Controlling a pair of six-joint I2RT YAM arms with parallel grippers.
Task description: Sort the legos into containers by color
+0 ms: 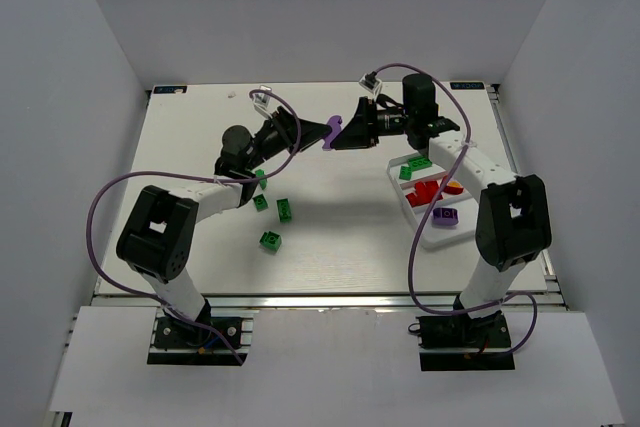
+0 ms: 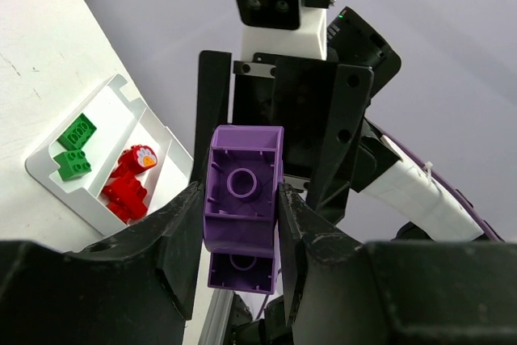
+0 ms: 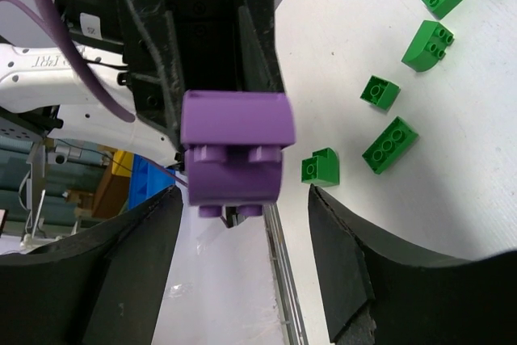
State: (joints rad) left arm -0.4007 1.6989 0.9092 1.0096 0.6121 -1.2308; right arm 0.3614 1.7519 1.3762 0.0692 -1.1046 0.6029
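Left gripper (image 2: 241, 228) is clenched on a purple brick (image 2: 242, 199), one finger pressed flat on each side wall. It holds the brick up in the air over the far middle of the table (image 1: 200, 127), well clear of the surface. Right gripper (image 3: 242, 204) faces it, with the jaws standing apart on either side of the same brick and not touching it, so it grips nothing.

From here the brick looks like hard, hollow plastic: light, stiff, and smooth enough to slip if pinched at a corner. I'd say the safe hold is across two flat opposite walls, away from the studs and the curved end, on whatever stretch the left fingers leave bare. There isn't much of that, which makes the handover fiddly.

Off to the right sits the white tray (image 1: 438, 235), its three long compartments side by side.

- **Far compartment:** green bricks (image 1: 414, 168).
- **Middle compartment:** red bricks (image 1: 428, 193), one of them with an orange patch.
- **Near compartment:** a single purple piece (image 1: 446, 214), so I judge the held brick belongs there.

Several loose green bricks (image 1: 270, 240) lie scattered on the table near the left arm, not yet sorted.
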